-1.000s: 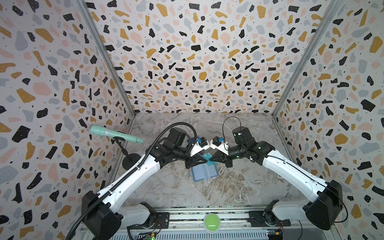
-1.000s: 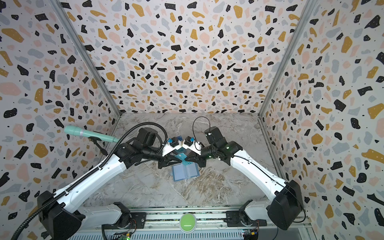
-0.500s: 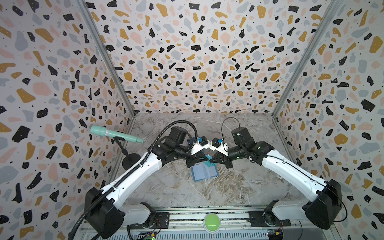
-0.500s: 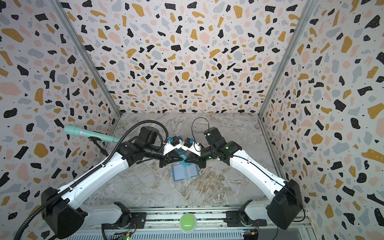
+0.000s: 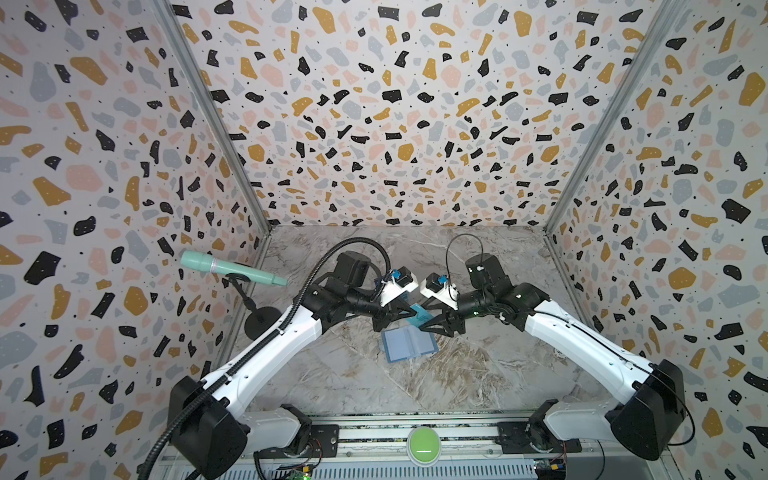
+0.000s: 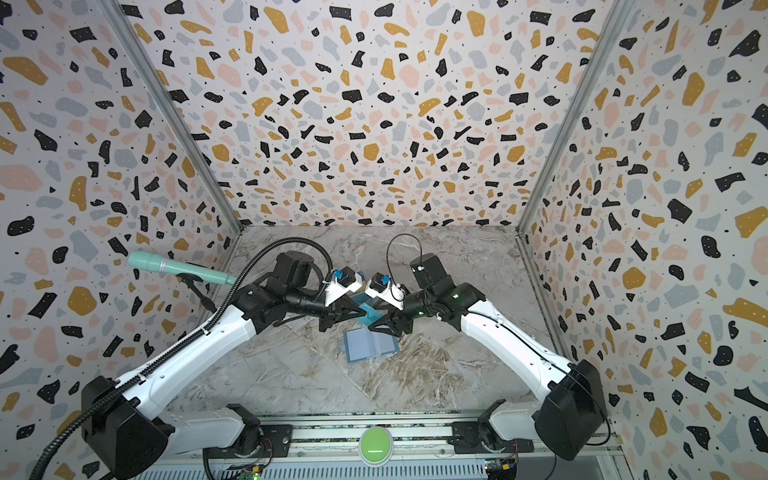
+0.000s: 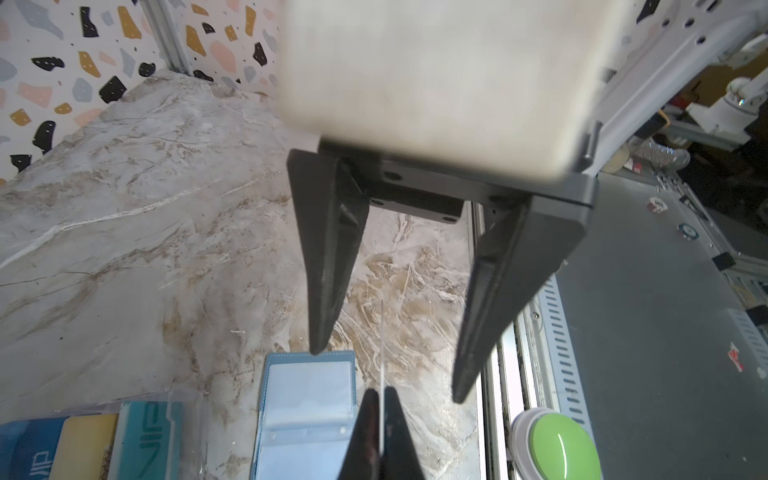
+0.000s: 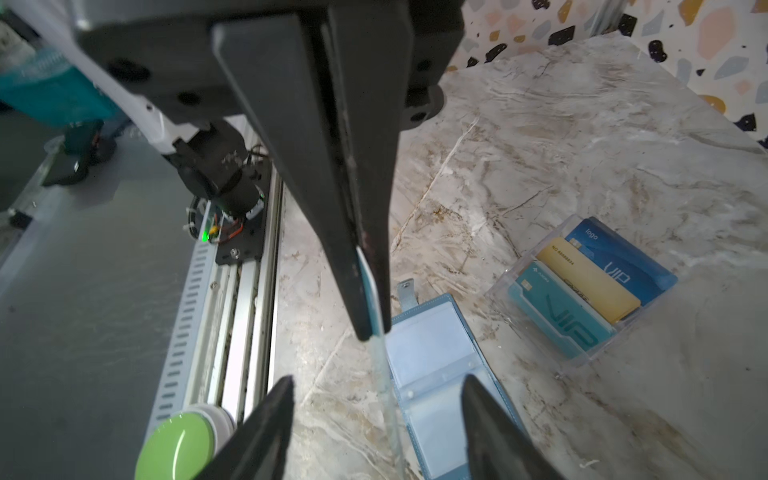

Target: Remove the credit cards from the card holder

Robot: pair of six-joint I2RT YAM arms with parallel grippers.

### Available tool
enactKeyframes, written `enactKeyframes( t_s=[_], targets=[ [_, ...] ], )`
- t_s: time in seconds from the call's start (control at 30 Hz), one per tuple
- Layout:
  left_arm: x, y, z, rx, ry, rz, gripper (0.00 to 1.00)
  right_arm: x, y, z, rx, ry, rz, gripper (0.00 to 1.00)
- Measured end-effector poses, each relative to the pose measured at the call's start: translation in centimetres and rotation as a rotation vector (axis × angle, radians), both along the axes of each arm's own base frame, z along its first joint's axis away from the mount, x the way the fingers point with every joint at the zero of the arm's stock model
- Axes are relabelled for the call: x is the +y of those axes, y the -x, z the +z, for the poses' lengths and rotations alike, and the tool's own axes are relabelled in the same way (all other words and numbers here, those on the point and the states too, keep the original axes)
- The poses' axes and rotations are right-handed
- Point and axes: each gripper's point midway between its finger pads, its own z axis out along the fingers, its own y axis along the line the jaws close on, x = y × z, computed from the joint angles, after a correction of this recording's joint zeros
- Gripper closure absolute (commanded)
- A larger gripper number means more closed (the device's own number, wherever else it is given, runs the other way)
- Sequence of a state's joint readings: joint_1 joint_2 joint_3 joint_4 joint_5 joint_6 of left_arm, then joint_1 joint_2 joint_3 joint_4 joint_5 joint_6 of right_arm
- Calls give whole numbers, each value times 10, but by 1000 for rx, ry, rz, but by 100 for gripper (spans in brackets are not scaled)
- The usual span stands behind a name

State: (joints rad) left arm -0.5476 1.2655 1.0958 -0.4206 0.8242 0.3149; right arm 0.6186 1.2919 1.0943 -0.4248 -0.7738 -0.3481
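The dusty-blue card holder point(image 5: 409, 345) point(image 6: 371, 346) lies open on the marble table, and the clear sleeves that show point(image 8: 432, 374) point(image 7: 309, 399) look empty. Just above it a teal credit card point(image 5: 419, 318) point(image 6: 369, 318) hangs in the air. My left gripper point(image 7: 380, 392) point(image 8: 365, 336) is shut on this card, which shows edge-on point(image 7: 381, 345). My right gripper point(image 8: 376, 380) point(image 5: 424, 326) faces it and stands open. The card's free edge point(image 8: 384, 374) lies between its spread fingers without touching them.
A clear acrylic stand point(image 8: 582, 291) point(image 7: 104, 440) behind the holder carries a blue, a tan-gold and a teal card. A teal microphone point(image 5: 232, 270) on a black stand sits at the left wall. A green button point(image 5: 424, 442) is on the front rail.
My left gripper has closed on the teal card. My right gripper, shut on it before, has opened and let go. Both arms stay nearly in place.
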Motion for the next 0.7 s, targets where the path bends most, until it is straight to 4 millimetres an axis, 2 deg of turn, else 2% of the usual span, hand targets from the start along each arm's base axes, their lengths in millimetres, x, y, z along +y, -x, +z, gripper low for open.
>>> enactKeyframes(
  t_s=[0.17, 0.27, 0.43, 0.6, 0.7],
  targets=[
    [2, -10, 5, 36, 81, 52, 100, -33, -12, 9, 20, -128, -117, 17],
    [-1, -17, 16, 51, 138, 78, 100, -45, -16, 19, 19, -231, -163, 17],
    [-3, -28, 46, 46, 300, 159, 100, -48, -20, 18, 62, -361, -186, 19],
    [8, -28, 70, 51, 487, 249, 100, -46, -28, 19, 124, -481, -184, 31],
    [13, -27, 83, 59, 579, 274, 100, -42, -34, 29, 146, -544, -162, 35]
  ],
)
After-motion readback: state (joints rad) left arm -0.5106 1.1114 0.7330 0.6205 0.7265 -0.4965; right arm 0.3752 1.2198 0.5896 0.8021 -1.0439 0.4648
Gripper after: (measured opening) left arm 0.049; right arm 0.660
